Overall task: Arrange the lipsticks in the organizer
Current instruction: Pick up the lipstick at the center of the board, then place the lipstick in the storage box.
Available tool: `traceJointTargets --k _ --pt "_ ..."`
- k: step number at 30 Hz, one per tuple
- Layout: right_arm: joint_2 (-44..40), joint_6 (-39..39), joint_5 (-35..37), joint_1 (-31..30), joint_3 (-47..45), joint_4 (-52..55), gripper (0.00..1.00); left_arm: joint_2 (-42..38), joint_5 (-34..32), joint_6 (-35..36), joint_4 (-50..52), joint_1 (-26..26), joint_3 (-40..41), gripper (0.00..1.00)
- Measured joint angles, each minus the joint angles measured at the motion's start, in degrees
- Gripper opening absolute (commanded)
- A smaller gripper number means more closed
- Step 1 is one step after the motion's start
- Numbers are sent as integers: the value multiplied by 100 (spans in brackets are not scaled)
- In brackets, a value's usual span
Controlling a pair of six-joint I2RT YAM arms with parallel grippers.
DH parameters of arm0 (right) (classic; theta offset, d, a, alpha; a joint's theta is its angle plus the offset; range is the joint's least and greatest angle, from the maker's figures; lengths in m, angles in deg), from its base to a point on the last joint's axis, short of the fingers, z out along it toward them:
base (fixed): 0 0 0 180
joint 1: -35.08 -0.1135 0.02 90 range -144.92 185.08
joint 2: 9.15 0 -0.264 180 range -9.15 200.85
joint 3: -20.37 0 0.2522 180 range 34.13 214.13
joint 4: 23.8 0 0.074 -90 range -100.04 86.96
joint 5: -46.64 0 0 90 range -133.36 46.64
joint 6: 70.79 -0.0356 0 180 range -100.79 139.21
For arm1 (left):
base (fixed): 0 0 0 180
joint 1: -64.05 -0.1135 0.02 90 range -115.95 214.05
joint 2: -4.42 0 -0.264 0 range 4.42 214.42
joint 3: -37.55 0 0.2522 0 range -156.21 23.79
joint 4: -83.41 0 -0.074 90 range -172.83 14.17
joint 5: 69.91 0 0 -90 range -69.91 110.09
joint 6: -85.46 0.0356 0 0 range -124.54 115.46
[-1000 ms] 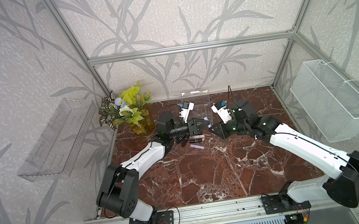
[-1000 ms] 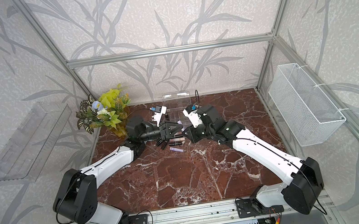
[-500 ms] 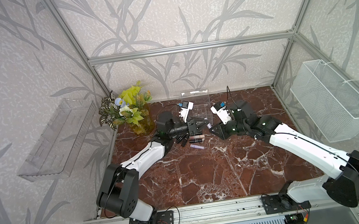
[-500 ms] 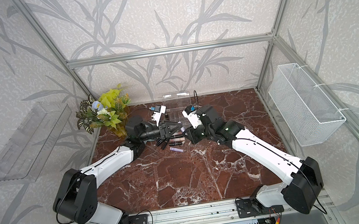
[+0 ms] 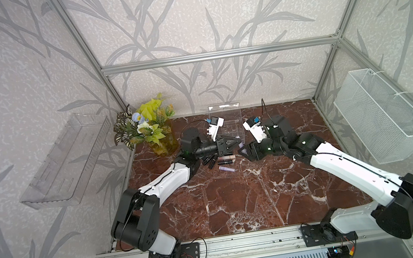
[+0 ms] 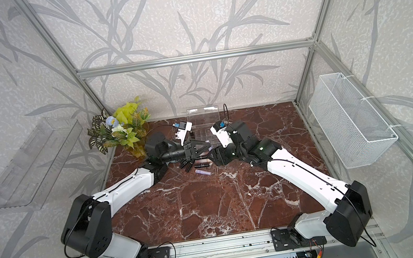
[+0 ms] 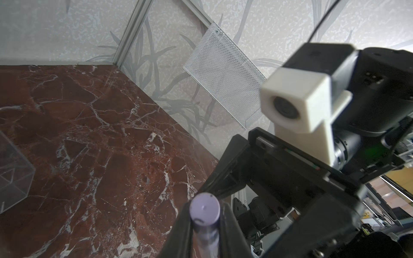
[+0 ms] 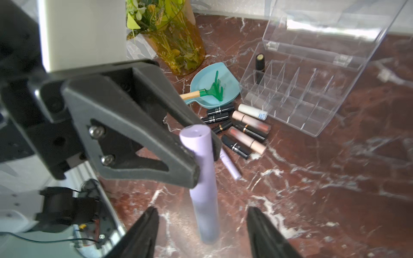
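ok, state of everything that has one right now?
left gripper: shut on lilac lipstick, held off the table
right gripper: open, fingers either side of that tube, clear of it
organizer: lid open
black lipstick: upright in a corner cell by the hinge
loose lipsticks: lying flat on the table beside the organizer
rake: lying in blue dish

The near half of the worktop (image 5: 237, 199) lies bare, open to either arm. The back is crowded. Loose lipsticks (image 8: 250, 121) lie just before the organizer (image 8: 317, 116), its raised lid (image 8: 335, 26) walls off the rear, and a blue dustpan (image 8: 201, 82) and vase (image 8: 178, 44) close one side. The left claw (image 8: 204, 160), clamped on a lilac lipstick (image 8: 206, 223), fills the gap between the spread fingers of the right claw (image 8: 202, 210).
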Motion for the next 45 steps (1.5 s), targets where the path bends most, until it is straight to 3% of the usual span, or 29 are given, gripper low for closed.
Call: traceJointTargets --k 5,9,14,18,28,45 --pt "0 -66 109 0 -146 -92 89 107 -1036 778 811 2 -354 14" --pt "0 -153 201 2 -208 -210 89 411 -2511 1659 1427 11 -892 14" --pt "2 -219 240 2 -223 -321 89 763 -3897 2376 1355 9 -1095 14" --pt "2 -238 243 2 -223 -385 89 1104 -4594 2776 1073 4 -1095 14" --pt "-24 -232 345 46 -345 -409 89 2328 -5510 3250 562 4 -1888 14" --pt "-22 -256 317 144 -501 -498 89 3029 -5692 3195 256 -17 -2232 19"
